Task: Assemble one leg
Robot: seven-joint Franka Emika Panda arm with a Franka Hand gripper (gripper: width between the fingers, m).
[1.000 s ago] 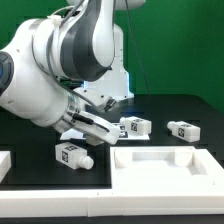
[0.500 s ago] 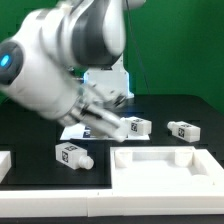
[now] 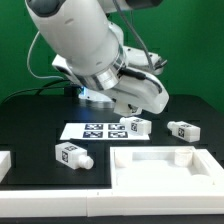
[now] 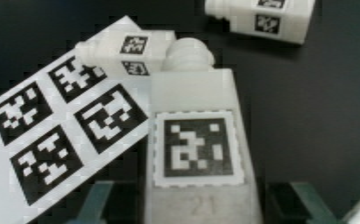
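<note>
I have the end effector (image 4: pixel 198 203) clamped on one leg (image 4: pixel 195 130) by the marker board (image 4: pixel 61 115); fitting it looks not yet done.

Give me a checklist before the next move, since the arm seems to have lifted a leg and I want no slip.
1. Short white square-section plastic leg with marker tags sits between the two-finger gripper fingers: ok.
2. Fingers pressed firmly on the leg: cannot tell; the wrist view shows dark gaps on both sides.
3. Leg is held above the black table near the marker board: ok, apparently.
4. Second leg and third leg lie apart from the gripper: ok.
5. Big flat white tray-like panel is clear of the arm: ok.
</note>
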